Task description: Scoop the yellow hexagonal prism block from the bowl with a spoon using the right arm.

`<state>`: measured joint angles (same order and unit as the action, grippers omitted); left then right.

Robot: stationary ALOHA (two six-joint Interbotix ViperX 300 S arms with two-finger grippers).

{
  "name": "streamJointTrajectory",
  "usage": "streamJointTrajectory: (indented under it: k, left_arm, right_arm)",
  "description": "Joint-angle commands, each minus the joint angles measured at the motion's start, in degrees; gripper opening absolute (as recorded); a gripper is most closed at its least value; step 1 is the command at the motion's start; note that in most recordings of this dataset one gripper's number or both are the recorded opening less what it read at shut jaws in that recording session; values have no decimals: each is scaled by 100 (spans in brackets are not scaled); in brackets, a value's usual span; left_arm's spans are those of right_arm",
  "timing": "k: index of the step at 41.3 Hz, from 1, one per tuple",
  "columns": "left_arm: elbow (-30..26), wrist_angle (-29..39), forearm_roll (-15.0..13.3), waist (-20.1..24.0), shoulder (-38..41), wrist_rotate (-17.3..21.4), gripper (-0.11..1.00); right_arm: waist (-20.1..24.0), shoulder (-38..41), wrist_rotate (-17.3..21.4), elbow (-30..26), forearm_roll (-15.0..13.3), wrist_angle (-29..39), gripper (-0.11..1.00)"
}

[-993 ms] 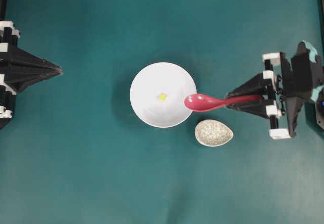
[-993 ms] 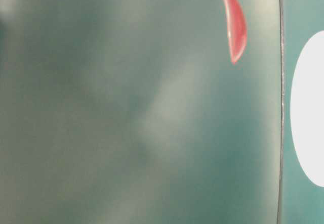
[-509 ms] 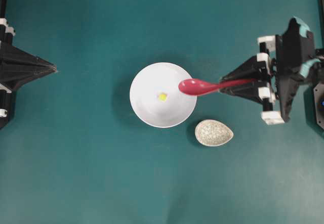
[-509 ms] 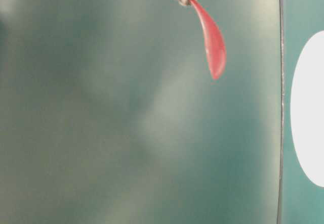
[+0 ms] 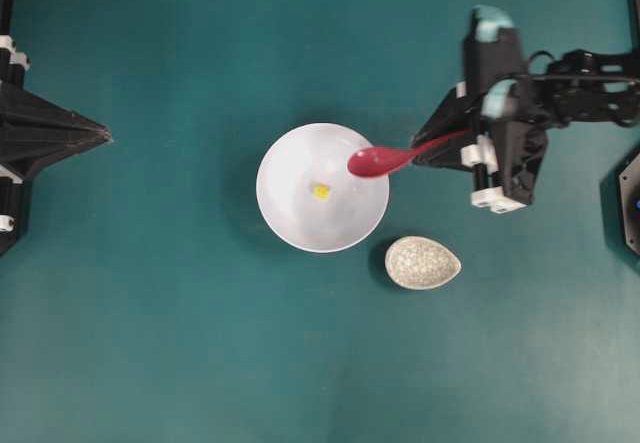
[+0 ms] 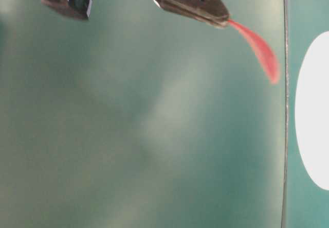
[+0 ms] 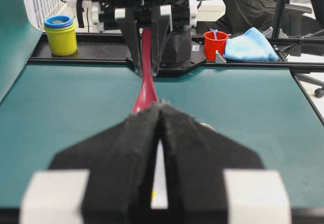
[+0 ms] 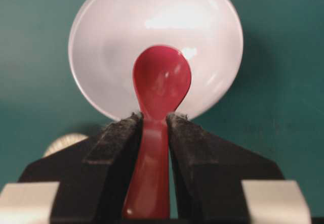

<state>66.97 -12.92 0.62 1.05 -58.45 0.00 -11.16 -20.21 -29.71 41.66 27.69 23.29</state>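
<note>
Yellow hexagonal prism block (image 5: 321, 191) mid-bowl (image 5: 290, 218), just beyond spoon (image 5: 375, 160) clamped in right end effector (image 5: 428, 149).

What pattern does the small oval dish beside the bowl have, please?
Speckled beige small oval dish; overhead view shows it best.

No readable text for you in these views.
You will find no label, brand, number or sign that can be made out on anything shown, and whatever sits on the far bench in the left wrist view is too small and blurred for you to read.
</note>
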Motion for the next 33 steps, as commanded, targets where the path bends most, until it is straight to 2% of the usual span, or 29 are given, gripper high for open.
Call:
streamJointTrajectory:
  k: [1, 6, 12, 20, 33]
  left_arm:
    - [-167, -26, 18, 0, 53, 0, 0]
    - [-158, -26, 18, 0, 53, 0, 0]
    - [-167, -26, 18, 0, 53, 0, 0]
    - [-158, -26, 18, 0, 53, 0, 0]
    - [-158, -26, 18, 0, 53, 0, 0]
  right_arm:
    - [-18, 220, 35, -439, -369, 439, 25]
    - [-18, 554, 44, -782, -677, 896, 25]
    - [-18, 835, 44, -1116, -905, 1239, 25]
    - [-18, 1072, 44, -1371, -958, 1485, 25]
    - [-18, 1292, 53, -1529, -958, 1485, 25]
